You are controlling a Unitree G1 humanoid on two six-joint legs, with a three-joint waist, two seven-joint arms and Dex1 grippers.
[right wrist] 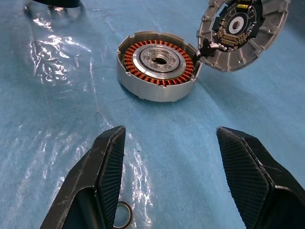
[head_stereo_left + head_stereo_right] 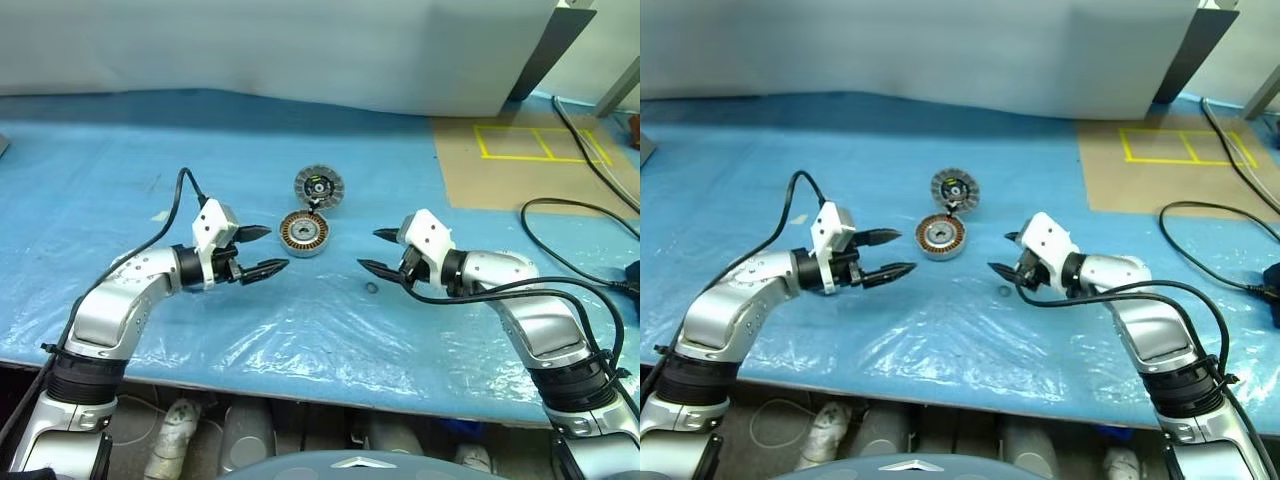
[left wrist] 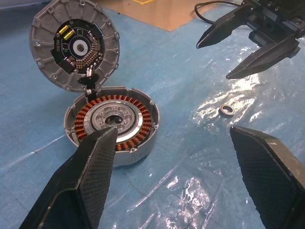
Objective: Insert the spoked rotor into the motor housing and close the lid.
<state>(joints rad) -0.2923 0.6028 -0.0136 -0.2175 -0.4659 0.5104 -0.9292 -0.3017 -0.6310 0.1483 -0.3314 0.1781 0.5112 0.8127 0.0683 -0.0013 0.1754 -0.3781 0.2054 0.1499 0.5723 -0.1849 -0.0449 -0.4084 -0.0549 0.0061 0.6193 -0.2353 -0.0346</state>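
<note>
Nearest to us, our two arms are reaching over the front edge of the table (image 2: 120,150), which is wearing a crinkled blue plastic sheet. Our left gripper (image 2: 262,251) is hovering with its jaws standing wide and holding nothing; our right gripper (image 2: 378,250) is facing it, jaws likewise well open and empty. Between and just beyond them the motor housing (image 2: 304,233) is lying flat, its copper winding ring facing up. Inside that ring a pale silver wheel, the spoked rotor (image 3: 111,119) as far as we can judge, is already sitting in the bore. The lid (image 2: 318,186) is propped up at the housing's far edge, its finned face with the black hub and yellow marks turned toward us, and it seems joined to the housing by a small black link.

So we are judging the remaining step to be closing the lid. To do it well, we are planning to take the lid by its outer rim, well away from the hub and marks, swing it over about the joined edge, and keep one gripper steadying the housing so it is not sliding on the slick sheet.

A tiny black ring (image 2: 371,287) is lying loose near our right gripper, clear of the path. Black cables (image 2: 560,215) are trailing at the right, well apart.
</note>
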